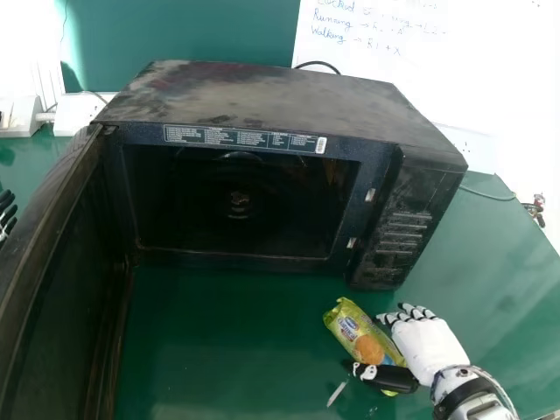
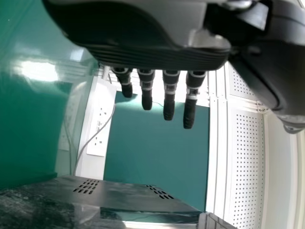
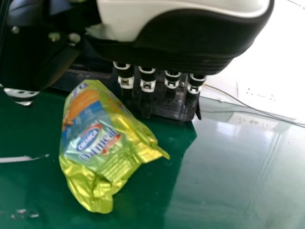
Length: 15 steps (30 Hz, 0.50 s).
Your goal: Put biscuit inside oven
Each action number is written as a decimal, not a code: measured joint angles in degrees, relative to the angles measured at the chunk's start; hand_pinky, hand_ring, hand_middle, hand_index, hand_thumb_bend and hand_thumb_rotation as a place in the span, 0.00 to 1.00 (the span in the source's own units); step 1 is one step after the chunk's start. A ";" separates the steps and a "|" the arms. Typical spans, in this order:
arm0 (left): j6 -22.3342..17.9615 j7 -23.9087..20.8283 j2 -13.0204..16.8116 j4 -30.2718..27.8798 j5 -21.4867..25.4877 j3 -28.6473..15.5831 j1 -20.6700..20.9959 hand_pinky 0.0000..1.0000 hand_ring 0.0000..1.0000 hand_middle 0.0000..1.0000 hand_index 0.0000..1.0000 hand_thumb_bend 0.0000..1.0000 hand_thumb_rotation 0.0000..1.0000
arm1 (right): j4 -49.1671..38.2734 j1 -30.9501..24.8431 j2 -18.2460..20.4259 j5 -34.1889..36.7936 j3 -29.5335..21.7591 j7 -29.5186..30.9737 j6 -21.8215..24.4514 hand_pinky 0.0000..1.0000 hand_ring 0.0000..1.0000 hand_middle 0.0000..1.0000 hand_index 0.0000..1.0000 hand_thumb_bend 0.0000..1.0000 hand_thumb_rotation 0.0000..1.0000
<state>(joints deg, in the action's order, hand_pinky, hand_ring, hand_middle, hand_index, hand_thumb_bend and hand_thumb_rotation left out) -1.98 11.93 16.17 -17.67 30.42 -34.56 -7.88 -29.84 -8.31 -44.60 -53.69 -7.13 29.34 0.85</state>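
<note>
My right hand [image 1: 427, 343] is over the table, open just to the right of the yellow-green biscuit packet [image 1: 357, 332]. The packet lies on the green table in front of the oven's right part. In the right wrist view my right hand [image 3: 147, 78] has straight fingers, and the packet [image 3: 95, 138] lies uncurled-round below. The black oven [image 1: 262, 96] stands with its door [image 1: 52, 289] swung out at the left and its cavity [image 1: 236, 206] exposed. My left hand [image 1: 7, 213] is at the far left, beyond the door; its fingers [image 2: 170, 95] hang straight in the left wrist view.
A small white strip [image 1: 337, 394] lies on the table [image 1: 219, 350] near the packet. White socket boxes [image 1: 77, 112] are behind the oven at left, and a cable [image 1: 490, 194] runs at its right. The oven door's outer edge reaches toward the front left.
</note>
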 measured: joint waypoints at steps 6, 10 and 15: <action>0.01 -0.03 0.00 -0.09 0.01 -0.08 -0.48 1.00 0.97 0.92 0.83 1.00 1.00 | 1.52 0.11 -0.01 0.07 0.07 -0.41 -0.41 1.00 0.90 0.91 0.91 0.93 0.67; 0.04 -0.10 0.00 -0.63 0.02 -0.08 -0.84 1.00 0.97 0.92 0.83 1.00 1.00 | 1.89 0.24 -0.01 0.15 0.11 -0.41 -0.48 1.00 0.90 0.92 0.91 0.93 0.67; 0.04 -0.07 0.00 -0.80 0.08 -0.11 -1.20 1.00 0.97 0.92 0.83 1.00 1.00 | 2.79 0.43 -0.01 0.13 0.41 -0.90 -0.53 1.00 0.90 0.92 0.91 0.93 0.66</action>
<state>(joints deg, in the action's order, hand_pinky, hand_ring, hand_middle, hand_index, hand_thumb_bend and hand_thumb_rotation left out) -1.94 11.87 16.18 -18.47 30.49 -34.67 -9.07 -27.05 -7.87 -44.60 -53.56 -6.73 28.44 0.32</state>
